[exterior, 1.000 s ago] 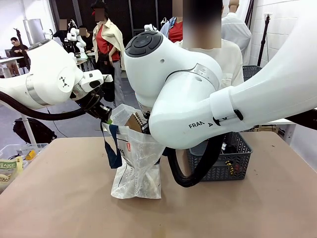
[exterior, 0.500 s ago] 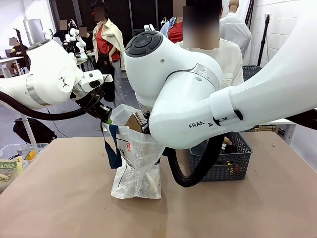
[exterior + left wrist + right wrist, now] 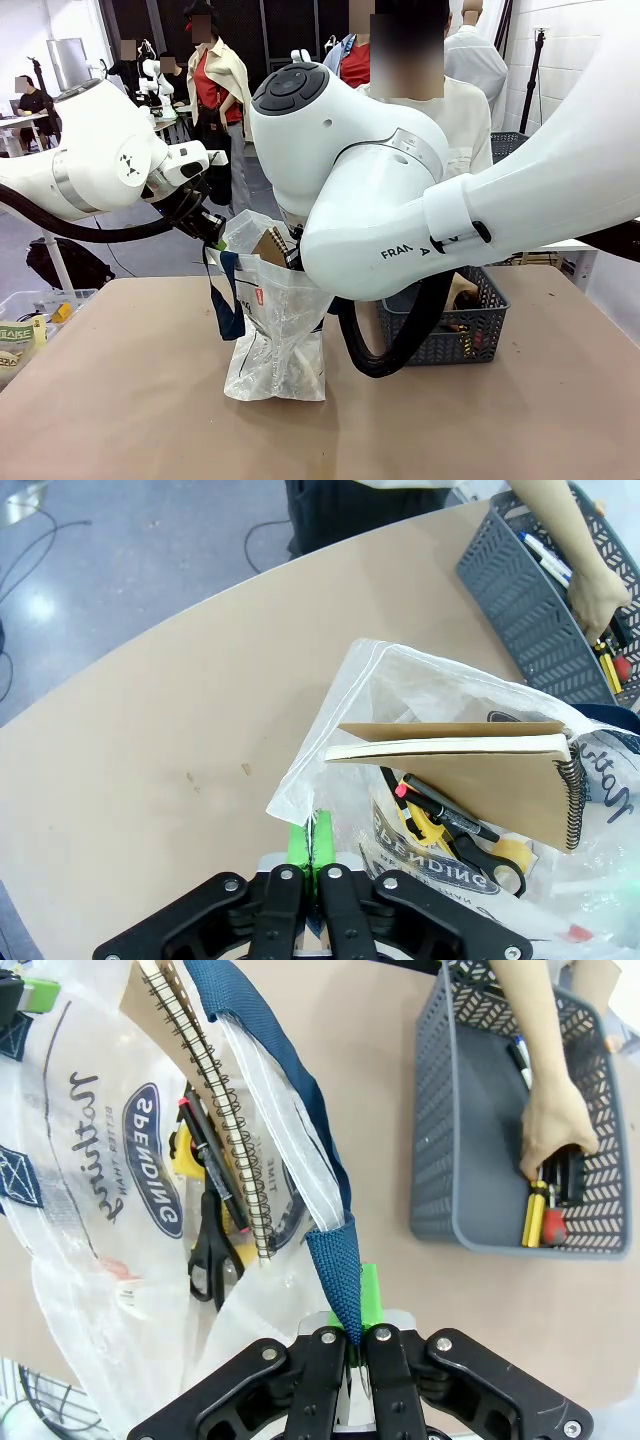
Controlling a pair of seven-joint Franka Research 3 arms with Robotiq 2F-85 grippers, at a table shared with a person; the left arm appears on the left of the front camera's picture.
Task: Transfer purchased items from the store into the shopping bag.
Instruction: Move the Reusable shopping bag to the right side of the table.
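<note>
Tabletop (image 3: 120,400) bore the shopping bag (image 3: 280,330) upright, left gripper (image 3: 313,832) pinched on its rim, right gripper (image 3: 358,1315) on its handle (image 3: 335,1260); a person's hand (image 3: 555,1125) had newly entered the basket (image 3: 470,1160), presumably for another item.

**A hand drops into the basket**

The person's hand (image 3: 462,289) has come down into the grey mesh basket (image 3: 487,318), where a second ago only its contents showed; from the right wrist, its fingers are closed on a black item lying there
</note>
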